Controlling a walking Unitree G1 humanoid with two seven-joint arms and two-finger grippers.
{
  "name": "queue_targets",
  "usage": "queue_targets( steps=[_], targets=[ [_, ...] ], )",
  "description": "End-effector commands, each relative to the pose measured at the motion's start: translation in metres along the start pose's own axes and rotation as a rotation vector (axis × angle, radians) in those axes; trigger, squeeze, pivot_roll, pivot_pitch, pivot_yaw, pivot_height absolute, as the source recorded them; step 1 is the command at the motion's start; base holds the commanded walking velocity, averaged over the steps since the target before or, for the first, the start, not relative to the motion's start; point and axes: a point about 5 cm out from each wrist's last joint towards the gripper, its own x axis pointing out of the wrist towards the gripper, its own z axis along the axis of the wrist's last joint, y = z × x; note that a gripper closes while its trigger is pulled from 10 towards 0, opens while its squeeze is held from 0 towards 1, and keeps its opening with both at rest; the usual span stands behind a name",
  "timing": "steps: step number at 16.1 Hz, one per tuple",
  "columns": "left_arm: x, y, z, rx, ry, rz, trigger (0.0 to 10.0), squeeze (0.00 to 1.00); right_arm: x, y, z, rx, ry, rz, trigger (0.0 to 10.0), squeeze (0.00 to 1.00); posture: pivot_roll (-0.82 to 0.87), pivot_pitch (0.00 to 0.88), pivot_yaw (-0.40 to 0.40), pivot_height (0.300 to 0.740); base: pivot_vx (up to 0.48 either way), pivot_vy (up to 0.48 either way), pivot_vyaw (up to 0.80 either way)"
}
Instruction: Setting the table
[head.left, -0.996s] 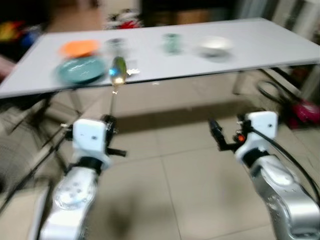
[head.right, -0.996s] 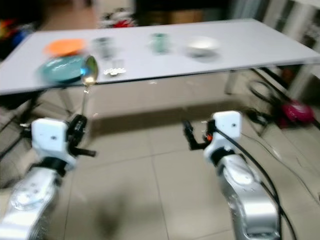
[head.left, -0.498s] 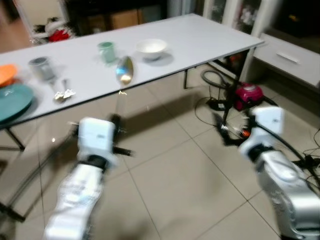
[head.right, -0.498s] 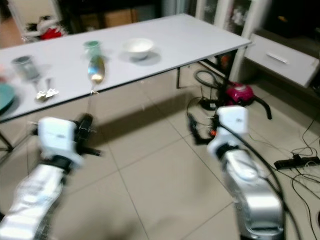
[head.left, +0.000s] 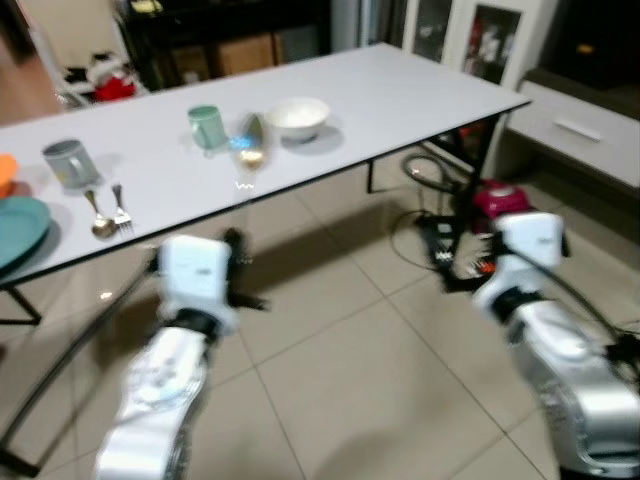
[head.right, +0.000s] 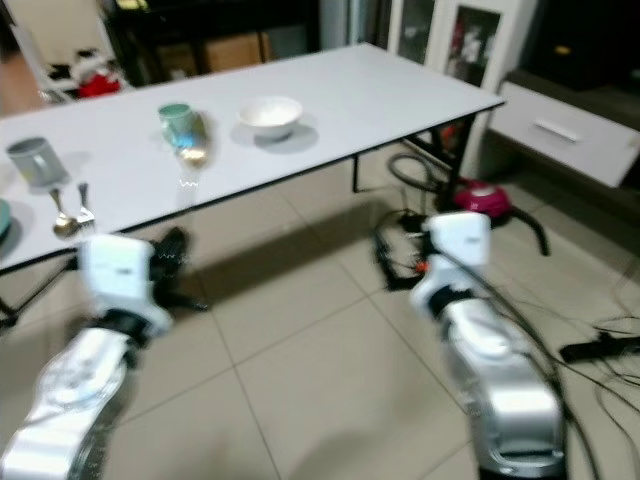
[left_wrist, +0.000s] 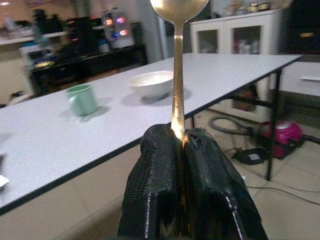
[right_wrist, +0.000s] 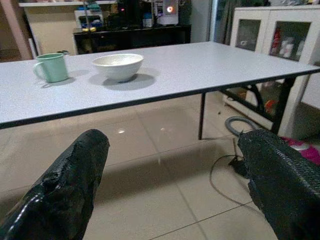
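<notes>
The long white counter (head.left: 420, 95) stands ahead of me, its near edge running slantwise, with open tiled floor (head.left: 340, 370) between it and my arms. My left gripper (left_wrist: 181, 142) is closed tight on the handle of a gold spoon (left_wrist: 177, 60), held upright in front of the counter edge, the bowl of the spoon partly cut off in my left wrist view. My right gripper (right_wrist: 170, 165) hangs wide apart with nothing between its fingers, above counter height, short of the counter. On the counter sit a white bowl (head.left: 296, 115), a green mug (head.left: 207, 126) just beside it, then a grey mug (head.left: 70, 162), a spoon and fork (head.left: 108, 212) and a teal plate (head.left: 15, 228) cut off at the edge. A vacuum cleaner (head.left: 498, 197) and cables lie on the floor beyond the counter's far end, blurred.
</notes>
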Motion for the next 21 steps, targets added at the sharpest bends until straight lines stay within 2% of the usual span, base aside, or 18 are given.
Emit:
queue_targets(
  steps=[1,5,10,13,21],
  targets=[
    [0.001,0.009,0.003,0.026,-0.009,0.036,10.0,0.00,0.003,0.008,0.004,0.008,-0.015,0.034,10.0,0.00,-0.10,0.000,0.061,0.740,0.412,0.000,0.00],
    [0.002,0.009,0.003,0.027,-0.008,0.026,10.0,0.00,0.005,0.007,0.003,0.021,-0.007,0.026,10.0,0.00,-0.10,0.000,0.065,0.740,0.410,0.000,0.00],
    [0.004,0.008,0.003,0.028,-0.008,0.015,10.0,0.00,0.007,0.004,0.003,0.019,-0.005,0.011,10.0,0.00,-0.10,0.003,0.070,0.740,0.410,0.000,-0.77],
    [0.007,0.008,0.003,0.029,-0.007,0.014,10.0,0.00,0.009,0.000,0.003,0.008,0.004,0.004,10.0,0.00,-0.10,0.007,0.074,0.740,0.410,0.000,0.00],
    [0.011,0.012,0.003,0.036,0.001,0.039,10.0,0.00,0.013,0.006,0.004,0.016,0.004,0.052,10.0,0.00,-0.09,0.006,0.063,0.740,0.412,0.000,0.00]
  ],
)
